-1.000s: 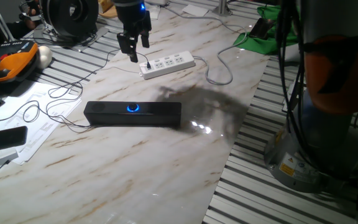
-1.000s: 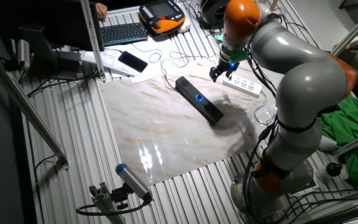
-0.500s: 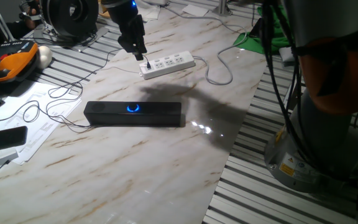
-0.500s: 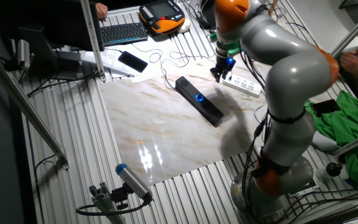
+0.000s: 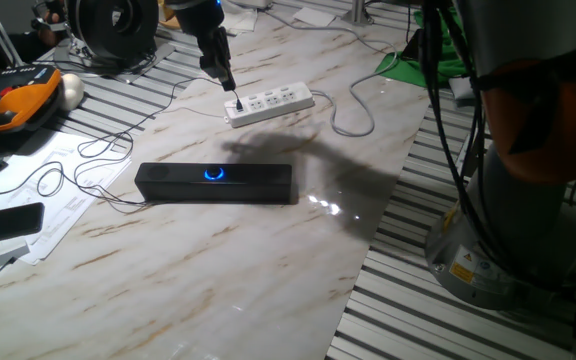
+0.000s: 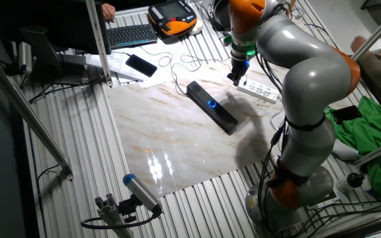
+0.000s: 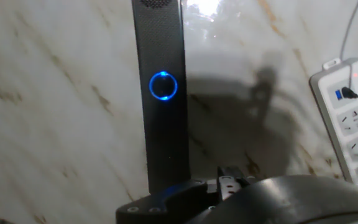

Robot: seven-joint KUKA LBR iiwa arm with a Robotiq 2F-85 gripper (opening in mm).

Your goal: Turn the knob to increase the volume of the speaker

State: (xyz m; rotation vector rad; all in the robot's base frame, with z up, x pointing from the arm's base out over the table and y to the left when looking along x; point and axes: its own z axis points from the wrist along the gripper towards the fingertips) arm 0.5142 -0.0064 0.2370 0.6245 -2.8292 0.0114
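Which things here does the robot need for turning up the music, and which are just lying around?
For the job:
- the speaker, the long black bar
- the knob, ringed in blue light
- the tool, up above the white power strip
- the white power strip, which powers the speaker

Just lying around:
- the papers
- the black phone
- the keyboard
- the green cloth

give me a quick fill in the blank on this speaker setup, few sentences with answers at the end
The ring around the knob glows ____.
The speaker lies on a tabletop with a ____ pattern.
The gripper hangs above the white ____, apart from the speaker.
In the hand view, a cable is plugged into the strip beside a small ____ light.

Missing words: blue; marble; power strip; red
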